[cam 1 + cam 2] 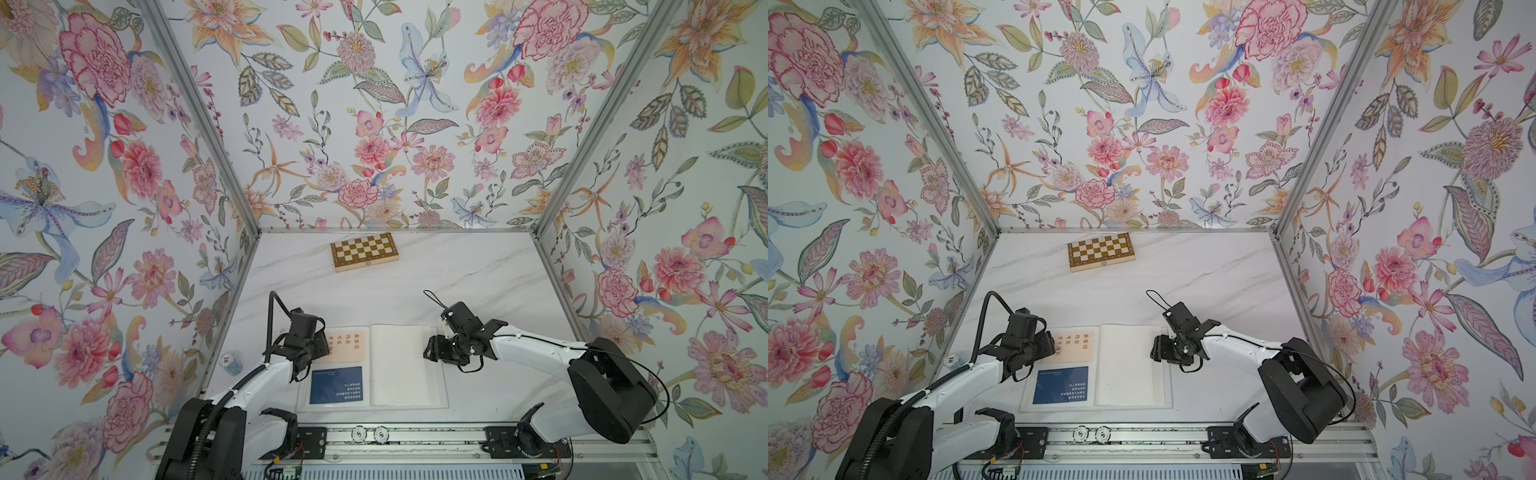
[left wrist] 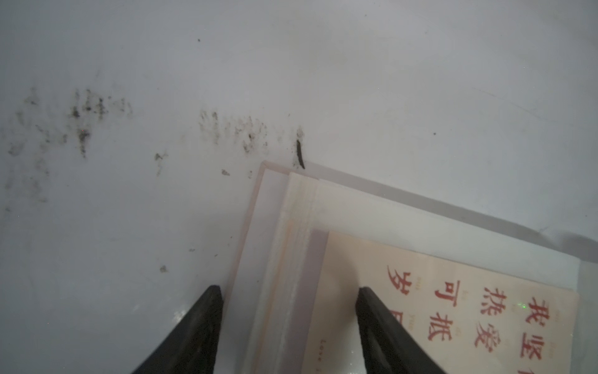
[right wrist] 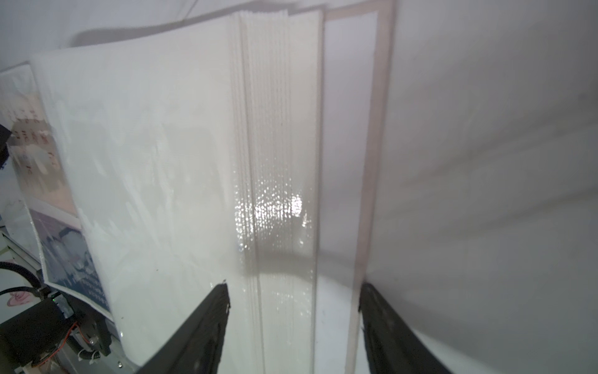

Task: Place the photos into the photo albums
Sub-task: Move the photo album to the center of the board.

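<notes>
Floral wallpaper point(image 1: 374, 124) covers the 3 walls around a white marble counter point(image 1: 457, 282). A checkered wooden chessboard box point(image 1: 364, 251) lies closed near the back wall, well apart from everything else in both top views.

The photo album point(image 1: 399, 365) lies open and flat near the front edge of the counter, between the 2 arms. Its left page holds 2 photos. The cream card point(image 1: 347, 343) with red Chinese characters sits on the far half. The navy blue card point(image 1: 336, 384) sits on the near half, just beside it. The right page shows only white, glossy sleeve material.

The left tool point(image 2: 288, 291) hangs over the album's outer left edge at the far corner. Its jaws stand apart and hold nothing. In the left wrist view one finger point(image 2: 200, 323) is over bare counter and the other point(image 2: 382, 330) is over the cream card; whether either touches is not clear. Dark smudges point(image 2: 84, 129) mark the counter beyond that corner.

The right tool point(image 3: 293, 286) is at the album's right edge, jaws also apart and empty. They straddle the stacked page edges point(image 3: 275, 162) and the cover's border.

A small stack of chips point(image 1: 230, 363) stands by the left wall, and 2 white chips point(image 1: 370, 433) rest on the front rail point(image 1: 436, 436).
</notes>
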